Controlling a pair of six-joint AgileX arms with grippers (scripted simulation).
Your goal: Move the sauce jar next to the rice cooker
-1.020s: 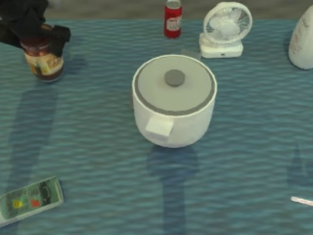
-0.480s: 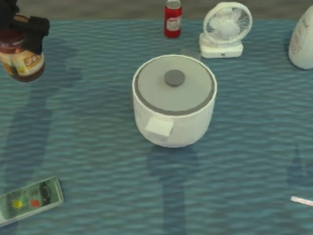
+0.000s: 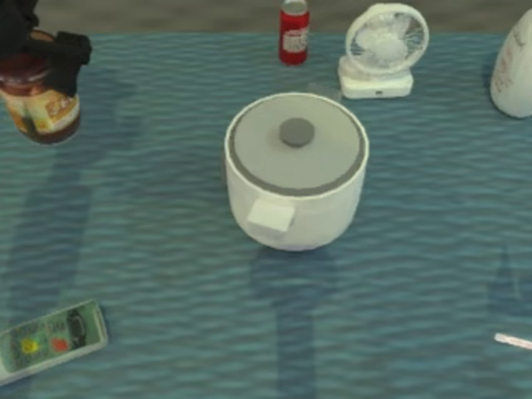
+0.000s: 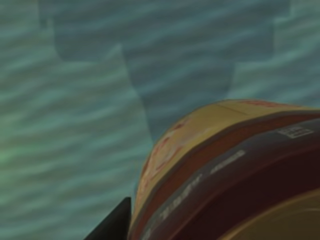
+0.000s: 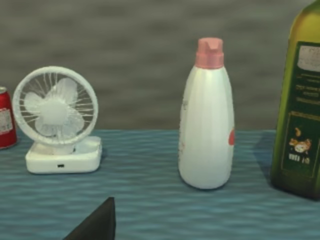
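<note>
Since a moment before, the sauce jar (image 3: pixel 37 100) had edged slightly toward the rice cooker (image 3: pixel 296 170), which sat mid-table. The jar hung at the far left, well apart from it, clenched in the left gripper (image 3: pixel 40 51).

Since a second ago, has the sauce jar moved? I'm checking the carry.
Yes. The sauce jar, held by the left tool, shifted away from the table's left edge, closer to the rice cooker.
</note>
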